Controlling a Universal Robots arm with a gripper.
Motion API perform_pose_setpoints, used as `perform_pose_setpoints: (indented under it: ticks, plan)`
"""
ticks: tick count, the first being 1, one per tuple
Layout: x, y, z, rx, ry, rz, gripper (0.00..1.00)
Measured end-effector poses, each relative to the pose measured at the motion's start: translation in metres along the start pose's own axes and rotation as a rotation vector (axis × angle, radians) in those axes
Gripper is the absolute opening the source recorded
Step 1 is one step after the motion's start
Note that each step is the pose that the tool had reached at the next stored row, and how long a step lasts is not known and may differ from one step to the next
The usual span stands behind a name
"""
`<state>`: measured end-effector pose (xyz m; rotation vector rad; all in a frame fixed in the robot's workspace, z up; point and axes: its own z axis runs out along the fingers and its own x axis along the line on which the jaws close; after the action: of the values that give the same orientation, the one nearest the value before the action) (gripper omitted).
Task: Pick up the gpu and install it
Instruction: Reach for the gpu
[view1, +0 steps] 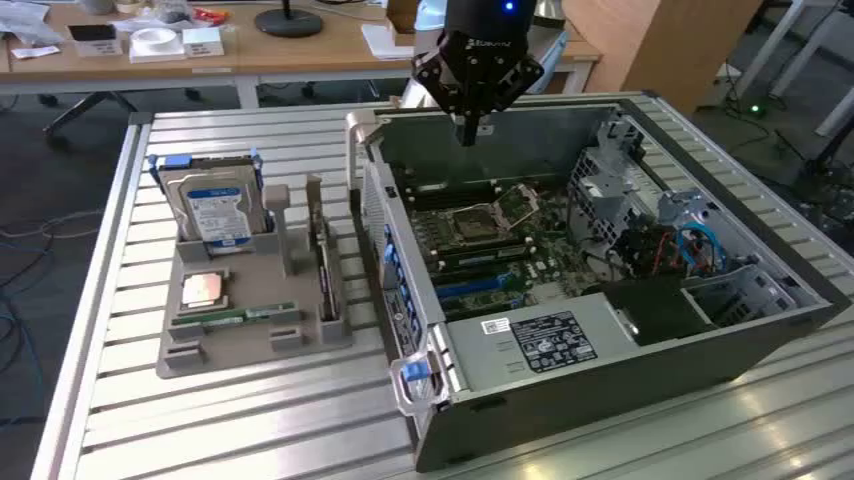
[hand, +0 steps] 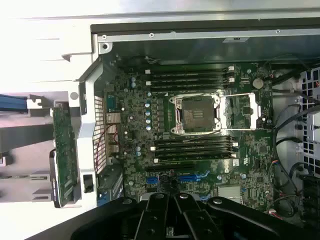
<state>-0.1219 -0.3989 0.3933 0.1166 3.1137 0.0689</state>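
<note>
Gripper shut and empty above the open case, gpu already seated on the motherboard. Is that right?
One thing is wrong: the gpu is not on the motherboard. The exterior view shows it standing on edge in the grey holder beside the case. The gripper is shut and empty above the open case.

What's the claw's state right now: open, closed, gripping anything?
Claw: closed, holding nothing, above the open computer case; the gpu stands in the grey holder.
</note>
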Motion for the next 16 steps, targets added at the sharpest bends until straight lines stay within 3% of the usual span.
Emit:
perform_pose_setpoints:
  ticks: [16]
  plan:
    - [0.0064, -0.0004, -0.0001, 0.0, -0.0001, 0.0, 0.11]
